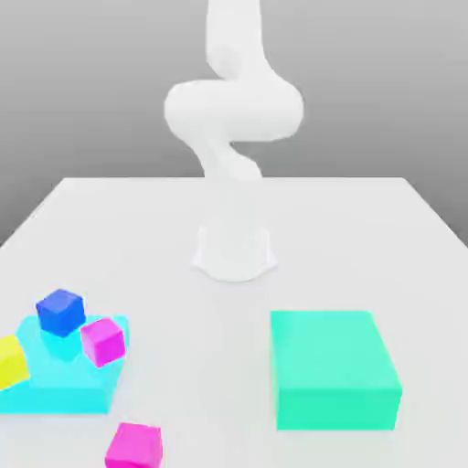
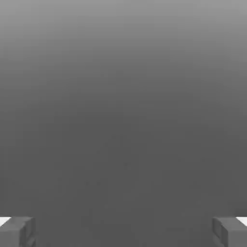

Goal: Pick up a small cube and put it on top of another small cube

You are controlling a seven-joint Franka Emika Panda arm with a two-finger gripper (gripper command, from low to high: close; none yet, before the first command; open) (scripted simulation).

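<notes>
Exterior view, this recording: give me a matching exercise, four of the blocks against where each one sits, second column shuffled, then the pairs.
Things:
1. blue cube
2. hot-pink cube
3. orchid-pink cube
4. green block

Places:
A. alone on the table at the exterior view's right
B. on the bare table, in front of the cyan platform
C. on the cyan platform, toward its back
D. on the cyan platform, at its right edge in the exterior view

Pairs: 1-C, 2-B, 3-D, 4-A
</notes>
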